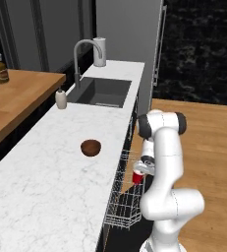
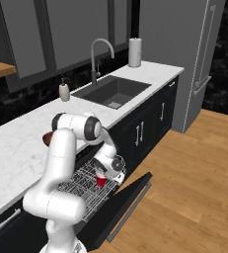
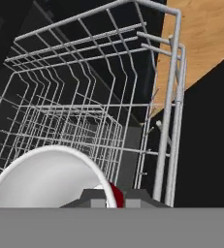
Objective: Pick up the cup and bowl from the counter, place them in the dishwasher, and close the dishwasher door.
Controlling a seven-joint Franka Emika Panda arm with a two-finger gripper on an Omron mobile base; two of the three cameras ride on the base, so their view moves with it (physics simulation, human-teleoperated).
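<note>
Pinching the red cup (image 2: 101, 182), the pincer (image 1: 140, 172) hangs over the pulled-out wire rack (image 2: 84, 188) of the dishwasher, whose door (image 2: 119, 203) lies open. Farther left, the brown bowl (image 1: 91, 147) sits on the counter (image 1: 41, 167), near its right edge.

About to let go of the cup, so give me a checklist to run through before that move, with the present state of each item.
1. Gripper shut on the cup: ok.
2. Cup over the pulled-out wire rack: ok.
3. Cup resting on the rack wires: cannot tell.
4. Dishwasher door folded down, out of the way: ok.
5. Bowl loaded in the rack: not ok, it sits on the counter.
6. Door ready to close: not ok, the rack is out.
</note>
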